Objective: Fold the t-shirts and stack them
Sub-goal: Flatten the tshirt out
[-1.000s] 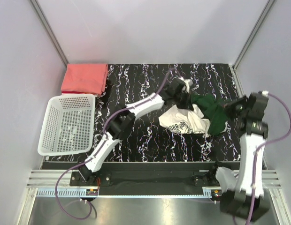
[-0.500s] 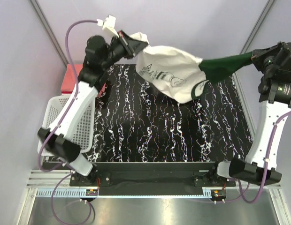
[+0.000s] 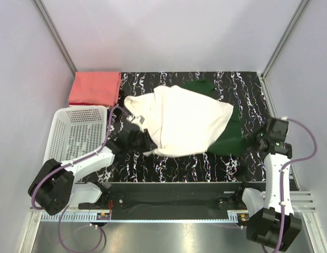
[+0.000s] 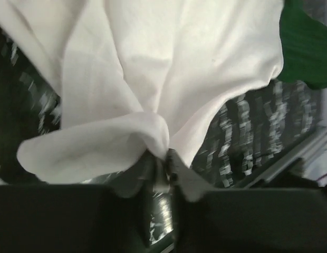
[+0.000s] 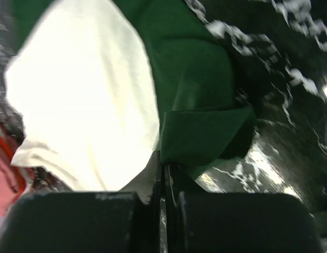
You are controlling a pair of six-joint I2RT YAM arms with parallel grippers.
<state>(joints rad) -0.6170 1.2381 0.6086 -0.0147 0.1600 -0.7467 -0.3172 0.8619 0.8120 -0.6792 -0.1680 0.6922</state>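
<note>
Top external: cream-white shirt (image 3: 179,126) now down, pinched in left tool (image 4: 163,163) and right tool (image 5: 162,169)

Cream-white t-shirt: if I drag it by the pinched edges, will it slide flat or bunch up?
The cream-white t-shirt looks floppy: it puckers into folds where the left gripper pinches it. Probably light too, lying thin and nearly flat on the table. Dragged, it would likely bunch rather than slide stiffly; the green hem at the right gripper is folded over.

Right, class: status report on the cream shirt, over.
Left claw pinching cream-white t-shirt, right claw shut on its green part. Shirt spread on table. Nothing blocking.
</note>
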